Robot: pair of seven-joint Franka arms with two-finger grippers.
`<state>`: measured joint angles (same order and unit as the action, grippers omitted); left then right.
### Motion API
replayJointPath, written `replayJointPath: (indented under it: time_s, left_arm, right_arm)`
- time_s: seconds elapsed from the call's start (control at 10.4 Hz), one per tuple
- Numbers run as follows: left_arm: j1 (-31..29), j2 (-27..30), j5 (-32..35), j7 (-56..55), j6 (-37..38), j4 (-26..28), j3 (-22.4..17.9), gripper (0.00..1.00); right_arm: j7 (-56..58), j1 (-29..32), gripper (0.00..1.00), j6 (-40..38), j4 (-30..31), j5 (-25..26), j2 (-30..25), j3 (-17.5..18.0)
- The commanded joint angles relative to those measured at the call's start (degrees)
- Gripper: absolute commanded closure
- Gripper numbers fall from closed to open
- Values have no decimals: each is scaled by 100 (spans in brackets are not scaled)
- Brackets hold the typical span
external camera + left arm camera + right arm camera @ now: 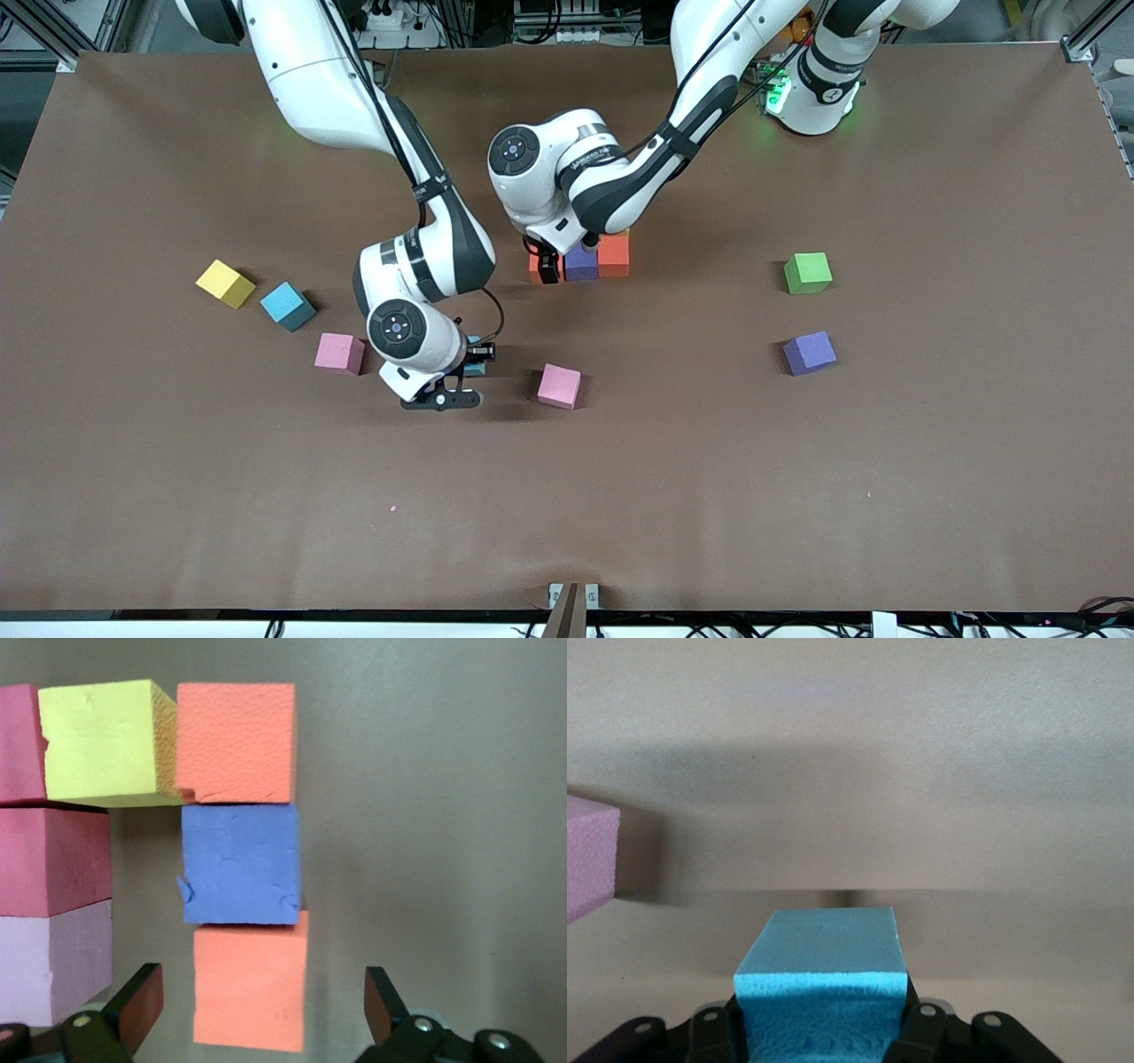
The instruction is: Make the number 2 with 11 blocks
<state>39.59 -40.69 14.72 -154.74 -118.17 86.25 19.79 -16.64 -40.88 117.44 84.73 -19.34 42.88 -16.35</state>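
Observation:
A cluster of blocks lies under my left arm mid-table. The front view shows an orange cube (535, 262), a purple cube (580, 262) and another orange cube (613, 252); the rest is hidden by the arm. My left gripper (547, 266) is open. In the left wrist view it (261, 1005) straddles the end orange cube (251, 992) with gaps on both sides. In line are a purple cube (239, 864) and an orange cube (235, 742), with yellow (102, 742), red (53, 859) and pink (53, 966) cubes beside them. My right gripper (476, 356) is shut on a light blue cube (824, 983).
Loose on the table are a yellow cube (225, 283), a blue cube (287, 306), two pink cubes (339, 354) (559, 386), a purple cube (809, 353) and a green cube (807, 272). A pink cube (589, 864) shows in the right wrist view.

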Motion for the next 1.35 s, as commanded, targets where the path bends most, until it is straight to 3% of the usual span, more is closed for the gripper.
replayJointPath:
  time_s: [0.0, 0.19, 0.77, 1.25]
  left_arm:
    - [-249, 280, 154, 336, 416, 41, -1, 0]
    - [-477, 386, 163, 671, 558, 67, -1, 0]
    - [-1558, 562, 163, 2515, 743, -3, -1, 0]
    - [-2043, 318, 172, 3897, 682, -554, -54, 0]
  right_arm:
    - [-120, -182, 77, 60, 79, -166, -61, -26]
    - [-408, -428, 76, 208, 70, -395, -61, -26]
    - [-946, -1027, 74, 420, 96, -352, 27, -35]
    - [-955, -1431, 72, 859, 552, -343, 18, -44]
